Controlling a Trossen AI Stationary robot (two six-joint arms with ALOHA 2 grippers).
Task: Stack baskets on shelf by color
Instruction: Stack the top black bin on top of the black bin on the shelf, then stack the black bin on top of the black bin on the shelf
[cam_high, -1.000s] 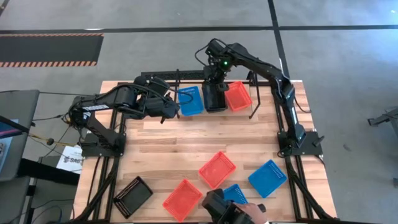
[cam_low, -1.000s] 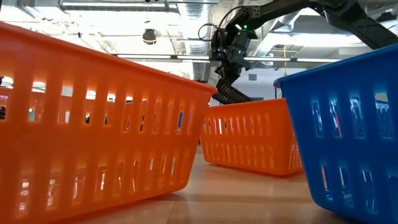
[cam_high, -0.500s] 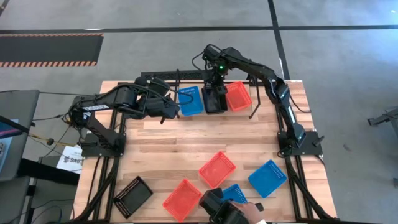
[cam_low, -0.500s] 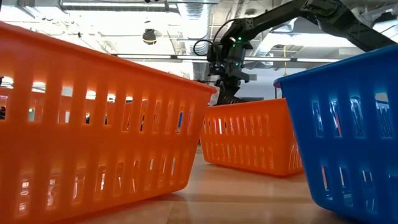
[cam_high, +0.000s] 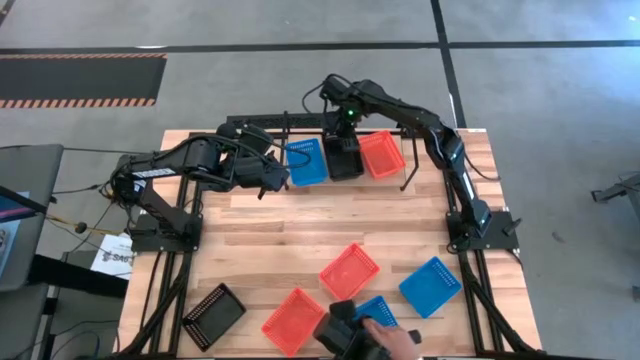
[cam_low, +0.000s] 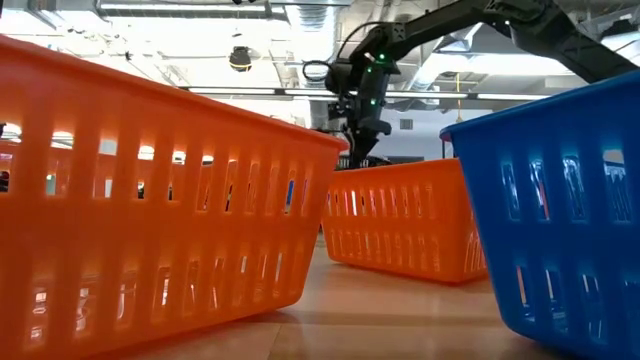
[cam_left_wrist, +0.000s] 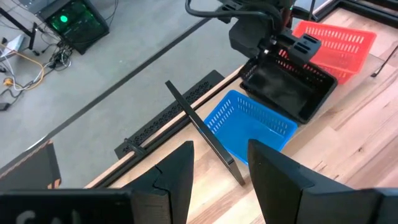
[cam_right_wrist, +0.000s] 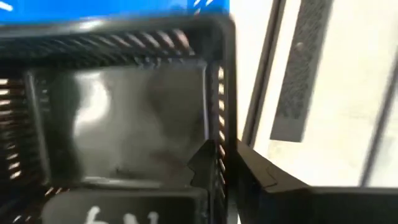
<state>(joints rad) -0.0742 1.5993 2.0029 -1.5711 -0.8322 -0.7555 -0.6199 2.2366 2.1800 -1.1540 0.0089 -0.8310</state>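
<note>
Shelf (cam_high: 275, 124): narrow board with black rod frame, along the far edge of the counter (cam_high: 300, 230).

Baskets on shelf, side by side: blue basket (cam_high: 307, 162), black basket (cam_high: 345, 158), red basket (cam_high: 382, 153). Each has its long axis running front to back across the shelf.

Baskets loose at the near side of the counter: second black basket (cam_high: 213, 315) at the near left corner; two red baskets (cam_high: 349, 271) (cam_high: 293, 320) and a blue basket (cam_high: 430, 286) toward the middle and right; another blue basket (cam_high: 378, 310) partly hidden by a dark object at the near edge.

Right end effector (cam_high: 344, 128): at the far wall of the black basket on the shelf, one finger inside the wall and one outside it. Whether it clamps or has let go cannot be told.

Left end effector (cam_high: 268, 178): fingers parted, empty, hovering just left of the blue basket on the shelf.

Key relation: the loose baskets lie well apart from both end effectors, toward the near edge; judged, the right arm is nearer most of them, the left arm nearer the corner black one.
</note>
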